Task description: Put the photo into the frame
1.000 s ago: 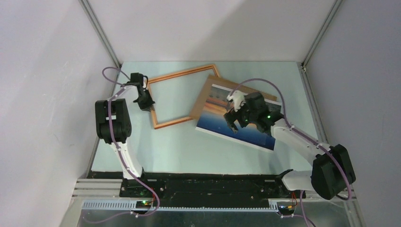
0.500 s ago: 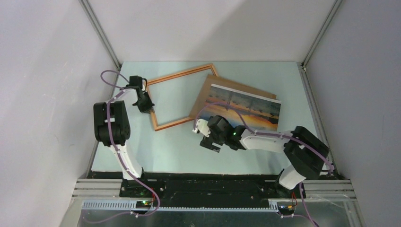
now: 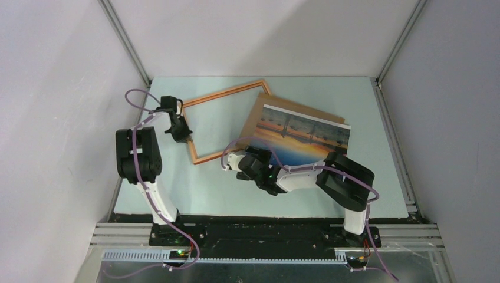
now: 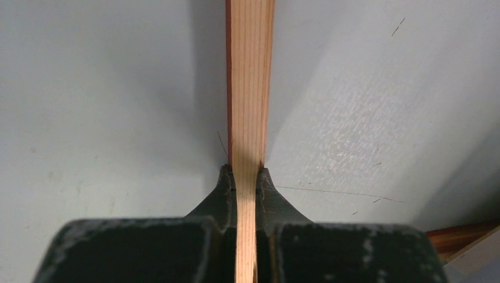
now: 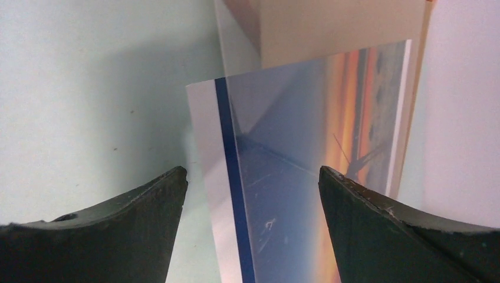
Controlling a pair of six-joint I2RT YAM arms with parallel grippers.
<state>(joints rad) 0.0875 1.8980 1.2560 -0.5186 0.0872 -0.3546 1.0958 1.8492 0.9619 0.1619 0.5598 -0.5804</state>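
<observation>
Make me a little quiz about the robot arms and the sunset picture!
1. True or false: the left gripper is shut on the frame.
2. What lies under the photo? A) the frame B) the brown backing board C) a towel
3. Fill in: the right gripper is ____, one finger on each side of the photo's edge.

Key: 1 true; 2 B; 3 open.
</observation>
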